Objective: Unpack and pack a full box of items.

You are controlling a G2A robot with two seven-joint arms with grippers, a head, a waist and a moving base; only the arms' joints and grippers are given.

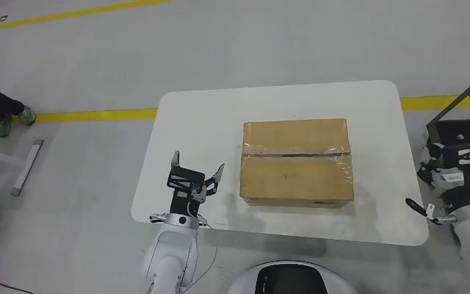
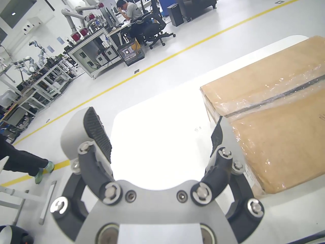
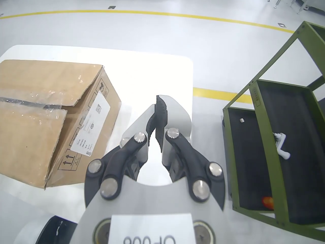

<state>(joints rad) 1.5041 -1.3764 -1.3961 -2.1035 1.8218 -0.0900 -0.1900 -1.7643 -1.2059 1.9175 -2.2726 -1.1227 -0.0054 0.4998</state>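
One cardboard box [image 1: 297,163] and one white table [image 1: 205,125] are counted. Two grippers are seen: the left gripper [image 1: 197,163] and the right gripper [image 3: 157,114]. One green cart [image 3: 279,50] is noted, in which one white part [image 3: 280,146] and one orange thing [image 3: 267,201] are held.

**A robotics lab in an open industrial hall**

The pale, glossy floor [image 1: 220,44] carries yellow lane lines [image 1: 88,115], as in a factory or test hall. In the left wrist view, aluminium-frame workbenches [image 2: 88,57] and racks [image 2: 38,85] crowded with gear line the far side. Small robot arms [image 2: 31,62] are mounted among them, and a larger grey arm [image 2: 73,13] rises behind. Wheeled office chairs [image 2: 155,31] sit at desks nearby. A green metal cart [image 3: 265,138] stands beside the white work table [image 1: 205,132].
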